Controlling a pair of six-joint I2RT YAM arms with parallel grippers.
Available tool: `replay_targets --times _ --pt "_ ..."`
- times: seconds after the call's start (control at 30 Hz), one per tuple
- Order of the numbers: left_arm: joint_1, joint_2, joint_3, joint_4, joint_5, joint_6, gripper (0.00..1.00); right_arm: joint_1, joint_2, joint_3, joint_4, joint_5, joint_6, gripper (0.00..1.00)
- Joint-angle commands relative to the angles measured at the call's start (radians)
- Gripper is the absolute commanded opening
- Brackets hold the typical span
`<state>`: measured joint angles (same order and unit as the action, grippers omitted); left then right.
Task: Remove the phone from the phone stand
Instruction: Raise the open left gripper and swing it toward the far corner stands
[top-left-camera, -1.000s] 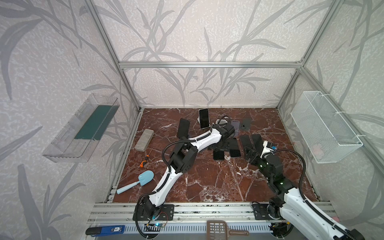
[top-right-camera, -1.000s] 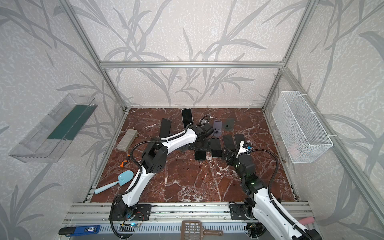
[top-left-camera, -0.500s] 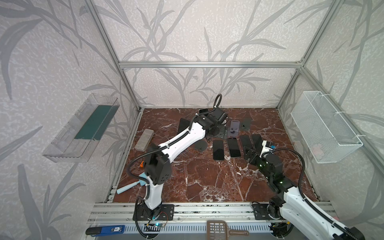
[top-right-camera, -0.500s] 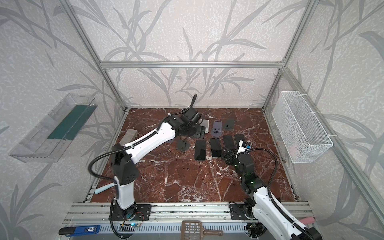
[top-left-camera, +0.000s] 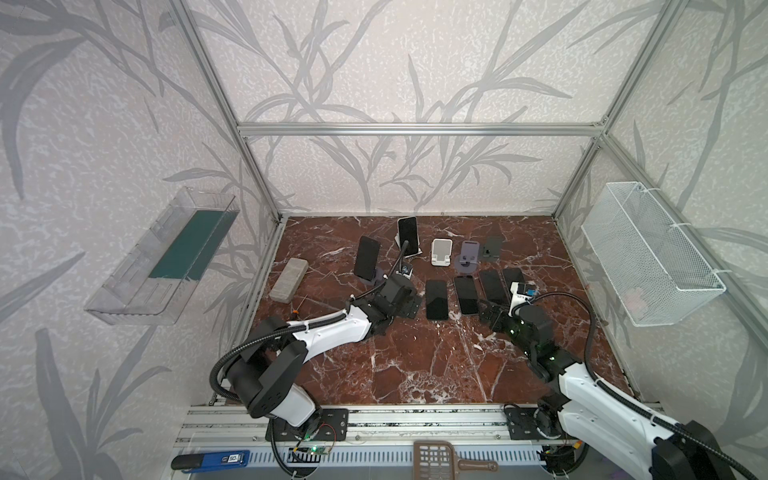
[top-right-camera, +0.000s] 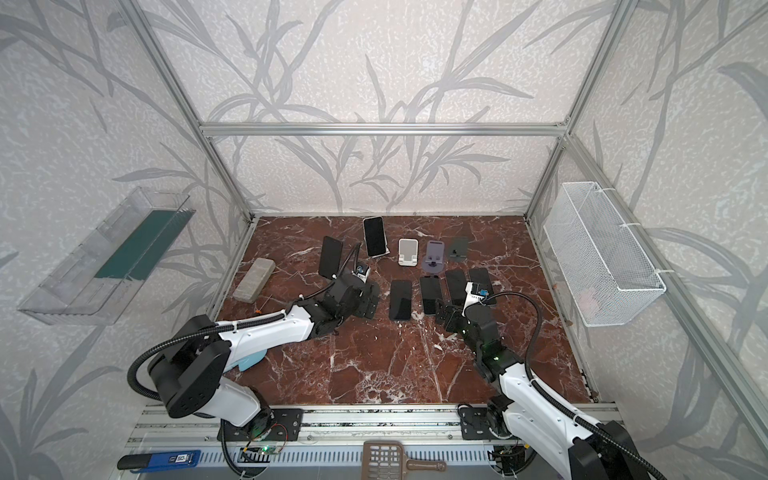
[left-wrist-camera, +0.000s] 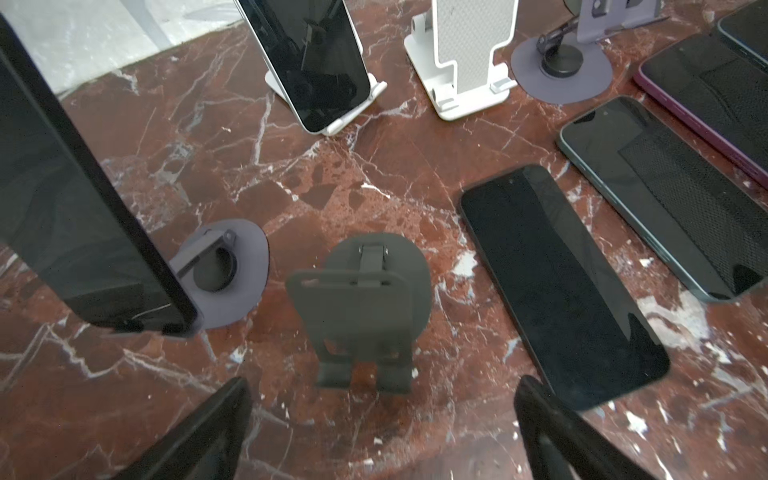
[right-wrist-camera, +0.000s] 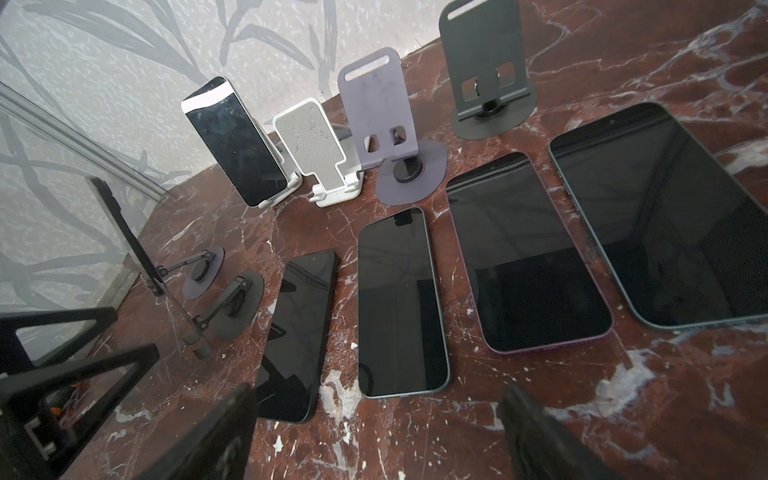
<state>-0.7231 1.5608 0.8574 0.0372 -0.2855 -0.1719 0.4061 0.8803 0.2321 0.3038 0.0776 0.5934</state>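
Two phones are propped up toward the far edge of the desk (top-left-camera: 415, 374). The black phone (top-left-camera: 368, 259) leans on a grey round-footed stand (left-wrist-camera: 232, 266) on the left half of the desk. The white-rimmed phone (top-left-camera: 407, 235) rests in a white cradle (left-wrist-camera: 357, 108) closer to the far edge, near its middle.

To the right of that cradle, along the far edge, three holders stand bare in a line: an empty white stand (top-left-camera: 440, 251), a purple stand (top-left-camera: 468, 255) and a dark grey stand (top-left-camera: 492, 247). In front of them a row of flat phones (top-left-camera: 466, 295), four in all, lies screens up and side by side around the middle of the desk. A grey block (top-left-camera: 289, 279) lies by the left edge.

The left tool (top-left-camera: 409, 306) hovers low over a bare black stand (left-wrist-camera: 357, 316), just to the right of the black phone and its round foot. Its jaws are spread wide and hold nothing. In the wrist view the black fingers (left-wrist-camera: 208, 432) sit either side of the bare stand's front lip, and I see no contact with it.

The right tool (top-left-camera: 487, 314) hangs at the front ends of the flat phones, toward the right half of the desk. It too gapes open and empty.
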Motion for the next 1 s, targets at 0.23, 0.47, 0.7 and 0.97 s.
replay_targets --times 0.23,0.47,0.7,0.97 --pt "0.13 0.202 0.209 -0.101 0.192 0.011 0.93 0.004 0.012 0.039 0.04 0.016 -0.023 0.91" --pt "0.132 0.256 0.277 -0.176 0.246 0.034 0.82 0.006 0.029 0.041 0.044 0.02 -0.026 0.91" --pt "0.132 0.236 0.215 -0.136 0.206 0.026 0.6 0.01 0.055 0.046 0.055 0.016 -0.026 0.91" --pt "0.125 0.131 0.223 -0.228 0.212 0.032 0.36 0.017 0.073 0.055 0.049 0.023 -0.029 0.9"
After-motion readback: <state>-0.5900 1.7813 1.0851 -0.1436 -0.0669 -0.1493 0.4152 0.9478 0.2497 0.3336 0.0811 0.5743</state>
